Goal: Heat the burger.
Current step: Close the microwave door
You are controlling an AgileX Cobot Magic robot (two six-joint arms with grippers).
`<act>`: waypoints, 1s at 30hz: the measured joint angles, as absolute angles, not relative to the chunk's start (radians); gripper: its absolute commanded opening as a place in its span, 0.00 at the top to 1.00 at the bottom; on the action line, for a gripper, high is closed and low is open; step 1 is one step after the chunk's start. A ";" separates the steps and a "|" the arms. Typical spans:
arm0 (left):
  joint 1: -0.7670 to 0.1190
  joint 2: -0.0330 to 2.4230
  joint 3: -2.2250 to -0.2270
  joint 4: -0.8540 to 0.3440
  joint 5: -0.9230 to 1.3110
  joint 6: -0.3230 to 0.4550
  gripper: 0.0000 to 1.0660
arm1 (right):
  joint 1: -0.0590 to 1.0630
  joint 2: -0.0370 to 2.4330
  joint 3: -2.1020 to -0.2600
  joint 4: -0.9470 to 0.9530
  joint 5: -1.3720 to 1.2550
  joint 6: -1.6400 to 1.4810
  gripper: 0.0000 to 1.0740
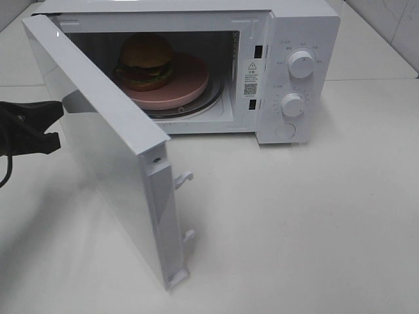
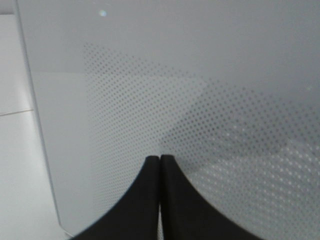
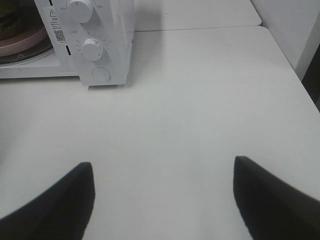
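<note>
The burger point(image 1: 145, 61) rests on a pink plate point(image 1: 190, 84) inside the white microwave point(image 1: 298, 26), on the glass turntable point(image 1: 213, 99). The microwave door point(image 1: 105, 150) stands open, swung out toward the front left. My left gripper point(image 1: 57, 124) is shut with nothing in it, its tips against the outer face of the door point(image 2: 200, 90); in the left wrist view the two fingers point(image 2: 160, 165) press together. My right gripper point(image 3: 162, 175) is open over bare table to the right of the microwave point(image 3: 105, 30), holding nothing. A sliver of the plate point(image 3: 22, 40) shows there.
Two knobs point(image 1: 300, 63) point(image 1: 292, 104) and a round button point(image 1: 285, 131) sit on the microwave's right panel. White table point(image 1: 294, 222) stretches in front and to the right. Door latches point(image 1: 183, 178) stick out of the door's edge.
</note>
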State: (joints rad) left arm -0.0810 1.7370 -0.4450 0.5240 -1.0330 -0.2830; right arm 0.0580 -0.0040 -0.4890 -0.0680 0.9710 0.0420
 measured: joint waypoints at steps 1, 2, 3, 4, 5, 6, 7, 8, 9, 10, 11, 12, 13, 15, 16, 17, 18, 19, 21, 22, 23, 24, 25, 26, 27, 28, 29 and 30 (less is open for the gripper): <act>-0.081 1.737 -0.445 0.524 -1.033 -0.283 1.00 | 0.058 -0.004 -0.489 -0.068 0.971 0.042 0.29; -0.101 1.737 -0.450 0.521 -1.009 -0.279 1.00 | 0.058 -0.004 -0.489 -0.068 0.971 0.042 0.29; -0.120 1.737 -0.458 0.521 -1.000 -0.271 1.00 | 0.058 -0.004 -0.489 -0.068 0.971 0.042 0.29; -0.120 1.737 -0.458 0.521 -1.000 -0.271 1.00 | 0.058 -0.004 -0.489 -0.068 0.971 0.042 0.29; -0.125 1.737 -0.461 0.521 -1.000 -0.267 1.00 | 0.058 -0.004 -0.489 -0.068 0.971 0.042 0.29; -0.129 1.737 -0.467 0.521 -1.001 -0.266 1.00 | 0.058 -0.004 -0.489 -0.068 0.971 0.042 0.29; -0.129 1.737 -0.467 0.521 -1.001 -0.266 1.00 | 0.058 -0.004 -0.489 -0.068 0.971 0.042 0.29; -0.129 1.737 -0.469 0.521 -1.002 -0.265 1.00 | 0.058 -0.004 -0.489 -0.068 0.971 0.042 0.29; -0.129 1.737 -0.469 0.521 -1.002 -0.265 1.00 | 0.058 -0.004 -0.489 -0.068 0.971 0.042 0.29; -0.130 1.737 -0.472 0.520 -1.002 -0.265 1.00 | 0.058 -0.004 -0.489 -0.068 0.971 0.042 0.29; -0.130 1.737 -0.472 0.520 -1.002 -0.265 1.00 | 0.058 -0.004 -0.489 -0.068 0.971 0.042 0.29; -0.141 1.737 -0.476 0.506 -1.002 -0.265 1.00 | 0.058 -0.004 -0.489 -0.068 0.971 0.042 0.29; -0.148 1.737 -0.477 0.496 -1.002 -0.264 1.00 | 0.058 -0.004 -0.489 -0.068 0.971 0.042 0.29; -0.167 1.737 -0.482 0.472 -1.001 -0.264 1.00 | 0.058 -0.004 -0.489 -0.068 0.971 0.042 0.29; -0.184 1.737 -0.491 0.450 -1.001 -0.264 1.00 | 0.058 -0.004 -0.489 -0.068 0.971 0.042 0.29; -0.184 1.737 -0.491 0.450 -1.001 -0.264 1.00 | 0.058 -0.004 -0.489 -0.068 0.971 0.042 0.29; -0.193 1.737 -0.497 0.438 -1.001 -0.264 1.00 | 0.058 -0.004 -0.489 -0.068 0.971 0.042 0.29; -0.193 1.737 -0.497 0.438 -1.001 -0.264 1.00 | 0.058 -0.004 -0.489 -0.068 0.971 0.042 0.29; -0.215 1.738 -0.523 0.403 -0.996 -0.264 1.00 | 0.058 -0.004 -0.489 -0.068 0.971 0.042 0.29; -0.215 1.738 -0.523 0.403 -0.996 -0.264 1.00 | 0.058 -0.004 -0.489 -0.068 0.971 0.042 0.29; -0.218 1.738 -0.529 0.398 -0.992 -0.264 1.00 | 0.058 -0.004 -0.489 -0.068 0.971 0.042 0.29; -0.224 1.738 -0.545 0.388 -0.978 -0.264 1.00 | 0.058 -0.004 -0.489 -0.068 0.971 0.042 0.29; -0.224 1.738 -0.545 0.388 -0.978 -0.264 1.00 | 0.058 -0.004 -0.489 -0.068 0.971 0.042 0.29; -0.229 1.739 -0.559 0.380 -0.968 -0.264 1.00 | 0.058 -0.004 -0.489 -0.068 0.971 0.042 0.29; -0.229 1.739 -0.559 0.380 -0.968 -0.264 1.00 | 0.058 -0.004 -0.489 -0.068 0.971 0.042 0.29; -0.230 1.740 -0.566 0.372 -0.964 -0.264 1.00 | 0.058 -0.004 -0.489 -0.068 0.971 0.042 0.29; -0.239 1.747 -0.577 0.352 -0.960 -0.264 1.00 | 0.058 -0.004 -0.489 -0.068 0.971 0.042 0.29; -0.239 1.747 -0.577 0.352 -0.960 -0.264 1.00 | 0.058 -0.004 -0.489 -0.068 0.971 0.042 0.29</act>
